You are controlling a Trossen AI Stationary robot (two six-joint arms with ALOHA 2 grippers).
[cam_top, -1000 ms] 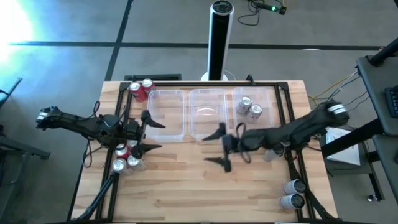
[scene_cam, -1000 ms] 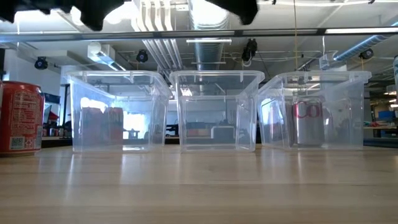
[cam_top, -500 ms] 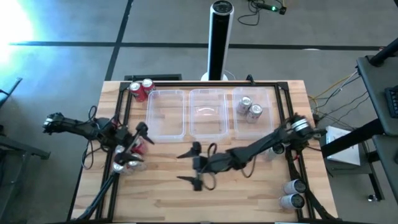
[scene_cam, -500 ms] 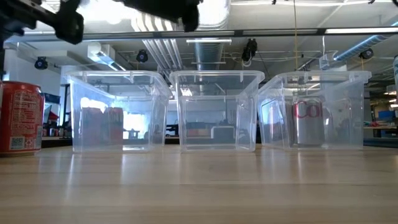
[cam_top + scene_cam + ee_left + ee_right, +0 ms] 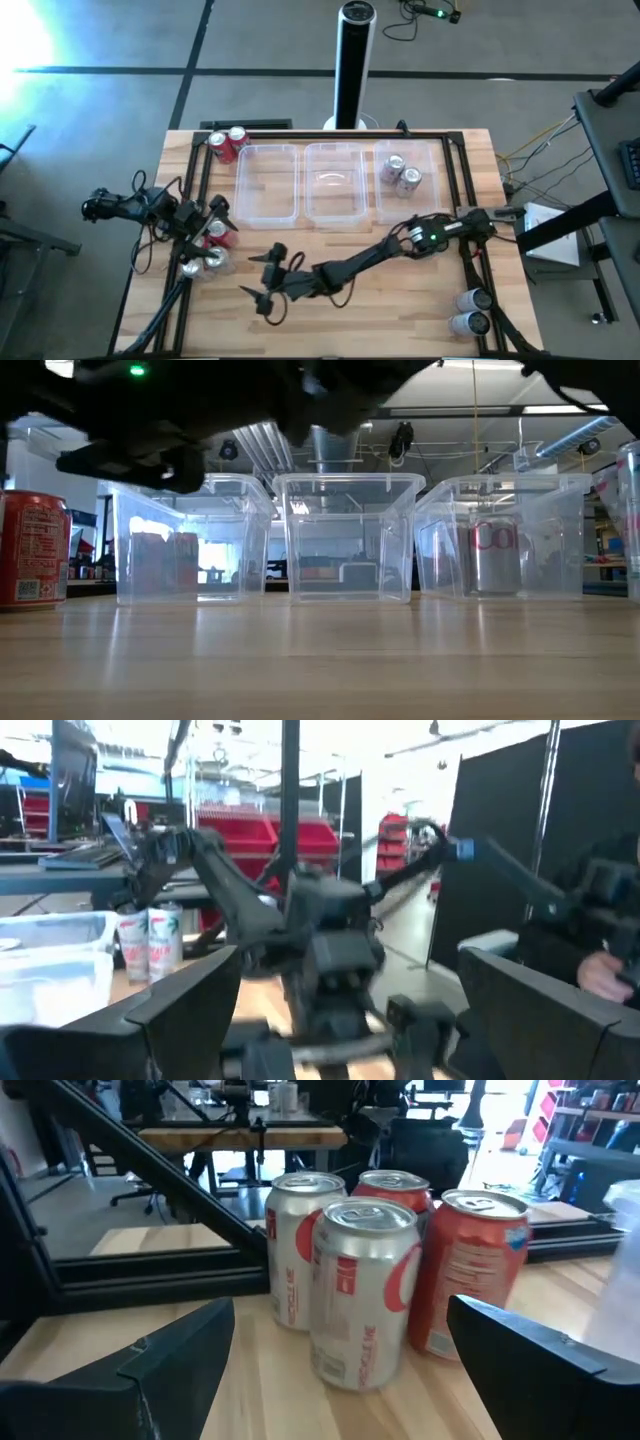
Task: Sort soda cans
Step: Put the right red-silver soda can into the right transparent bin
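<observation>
right fingers (image 5: 263, 284) apart | left fingers (image 5: 214, 226) apart | wooden table (image 5: 400, 310) | grey floor (image 5: 120, 100) beyond

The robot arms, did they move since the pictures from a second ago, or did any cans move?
The right gripper swept across the table from near the middle tub toward the cluster of cans at the left edge, and its fingers stayed open. The left gripper pulled back a little toward that edge, above the same cluster, also open. No can was grabbed or dropped. The three clear tubs stayed put, but the cans right of the right tub shifted toward it.
</observation>
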